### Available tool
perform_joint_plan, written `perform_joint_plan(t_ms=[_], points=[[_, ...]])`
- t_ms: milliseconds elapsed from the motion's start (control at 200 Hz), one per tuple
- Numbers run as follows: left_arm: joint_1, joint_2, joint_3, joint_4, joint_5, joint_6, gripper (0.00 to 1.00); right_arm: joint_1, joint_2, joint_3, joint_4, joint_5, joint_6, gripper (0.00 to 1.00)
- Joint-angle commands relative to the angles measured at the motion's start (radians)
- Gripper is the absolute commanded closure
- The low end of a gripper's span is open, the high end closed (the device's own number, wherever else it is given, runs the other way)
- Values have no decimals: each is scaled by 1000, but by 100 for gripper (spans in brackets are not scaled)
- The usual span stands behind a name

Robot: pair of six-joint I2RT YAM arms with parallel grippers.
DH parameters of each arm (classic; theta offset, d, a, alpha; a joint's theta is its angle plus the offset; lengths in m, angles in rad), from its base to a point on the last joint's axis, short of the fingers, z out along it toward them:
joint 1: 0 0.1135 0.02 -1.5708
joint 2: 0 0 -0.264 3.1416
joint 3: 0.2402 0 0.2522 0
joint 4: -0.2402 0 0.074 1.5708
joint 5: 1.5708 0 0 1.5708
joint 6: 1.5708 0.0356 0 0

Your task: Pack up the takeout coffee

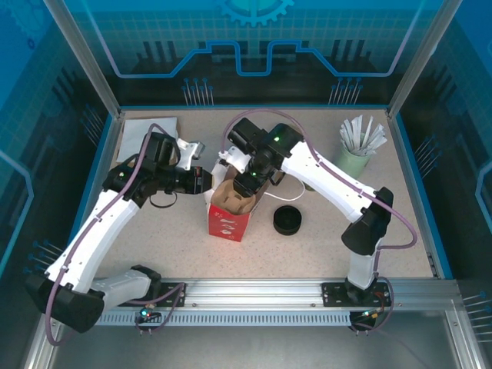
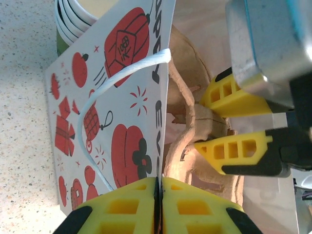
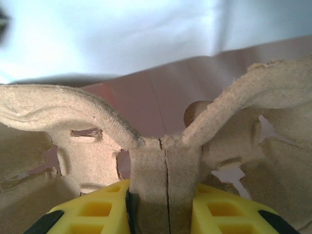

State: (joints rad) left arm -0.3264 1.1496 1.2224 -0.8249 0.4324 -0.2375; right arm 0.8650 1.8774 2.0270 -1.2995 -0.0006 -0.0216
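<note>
A red-and-white printed paper bag [image 1: 227, 223] stands open mid-table. My left gripper [image 1: 201, 183] [image 2: 158, 195] is shut on the edge of the bag's wall [image 2: 122, 97]. Partly down inside the bag sits the brown pulp cup carrier [image 1: 233, 198] [image 3: 58, 112]. My right gripper [image 1: 249, 183] [image 3: 163, 195] is shut on the carrier's central ridge, and its yellow fingers [image 2: 229, 95] show in the left wrist view. The takeout coffee [image 2: 63, 34], green-walled with white rim lines, peeks from behind the bag and is mostly hidden.
A black round lid [image 1: 287, 220] lies right of the bag. A pale mint cup of white sticks [image 1: 356, 150] stands at the back right. A tan sheet [image 1: 150, 127] lies at the back left. The bag's white cord handle [image 2: 92, 122] hangs loose.
</note>
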Motion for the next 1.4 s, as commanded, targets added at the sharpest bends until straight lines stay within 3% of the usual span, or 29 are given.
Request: perform_joint_plan(t_ms=[0, 240, 630, 1396], points=[[11, 12, 37, 16, 58, -24, 88, 29, 48, 51, -59, 35, -39, 70], [10, 4, 37, -31, 30, -71, 86, 39, 109, 96, -101, 53, -67, 70], [10, -31, 28, -75, -66, -114, 91, 40, 76, 51, -92, 65, -97, 70], [9, -61, 32, -64, -99, -111, 92, 61, 151, 38, -114, 113, -118, 69]])
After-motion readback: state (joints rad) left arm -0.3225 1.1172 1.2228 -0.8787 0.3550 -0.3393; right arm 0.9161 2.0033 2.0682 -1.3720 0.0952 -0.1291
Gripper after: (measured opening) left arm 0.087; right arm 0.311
